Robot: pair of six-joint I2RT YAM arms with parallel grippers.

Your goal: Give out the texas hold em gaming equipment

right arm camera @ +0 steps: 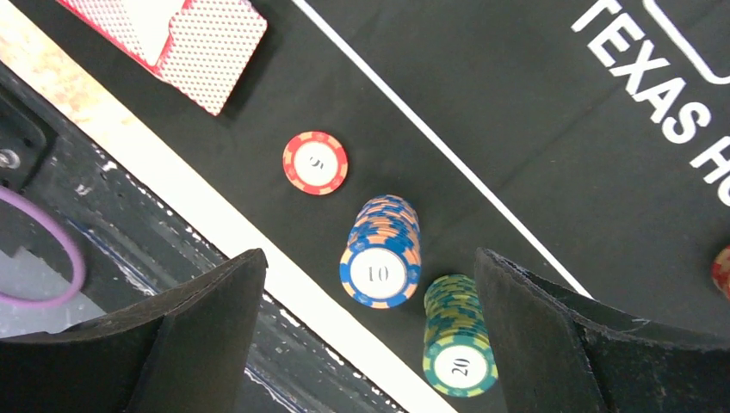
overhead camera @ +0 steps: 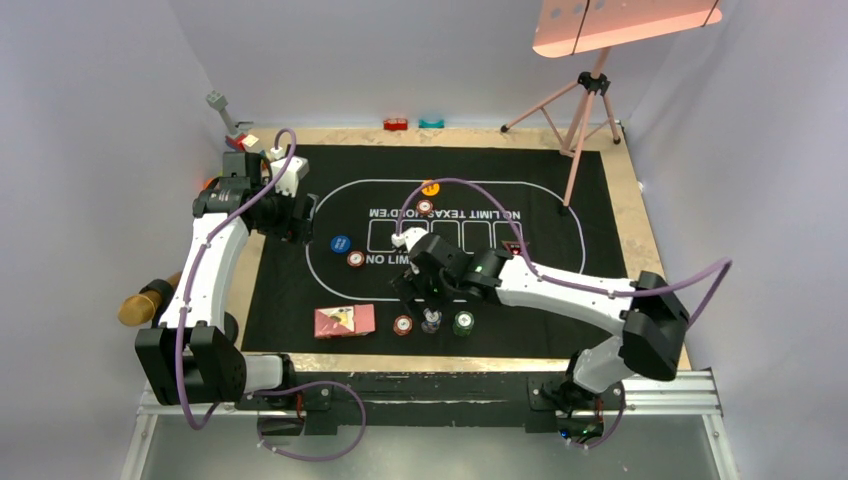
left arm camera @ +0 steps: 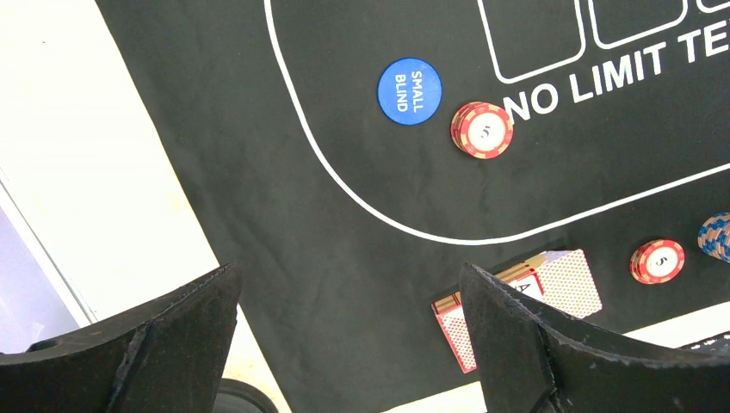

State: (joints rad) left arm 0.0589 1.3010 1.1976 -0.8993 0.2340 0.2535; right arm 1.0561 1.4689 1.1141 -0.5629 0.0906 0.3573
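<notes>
Black felt mat (overhead camera: 560, 200), printed with a white oval: it covers most of the table, and every chip stack seen lies on it.

Right arm (overhead camera: 570, 290): reaches from its base leftward, low over the mat's near strip, wrist pitched down. Right gripper (overhead camera: 425, 295) is spread wide and holds nothing. It hangs above two tall chip stacks.

Risk, as I judge it: the stacks stand just beside each other, both within the finger span. An off-centre descent could clip the neighbouring stack and topple it. The mat's near edge is close, so loose chips could roll off. Closing on both stacks at once could shear them.

Left arm (overhead camera: 205, 260): extended up the mat's left side, wrist facing down by the oval's left curve. Left gripper (left arm camera: 349, 275) is wide and empty.

Pile of red-backed cards (overhead camera: 344, 321): near-left on the mat, slightly fanned, one white face showing.

Blue-and-orange chip stack marked 10 (right arm camera: 380, 258); green-and-cream chip stack marked 20 (right arm camera: 459, 344), to its right in the top view.

Red-and-cream chip stack (left arm camera: 482, 129): inside the oval, just beside the round blue "SMALL BLIND" disc (left arm camera: 410, 90).

Orange disc (overhead camera: 430, 187): at the oval's far line.

Short stack of red chips marked 5 (right arm camera: 315, 162): between the cards and the blue-and-orange stack.
</notes>
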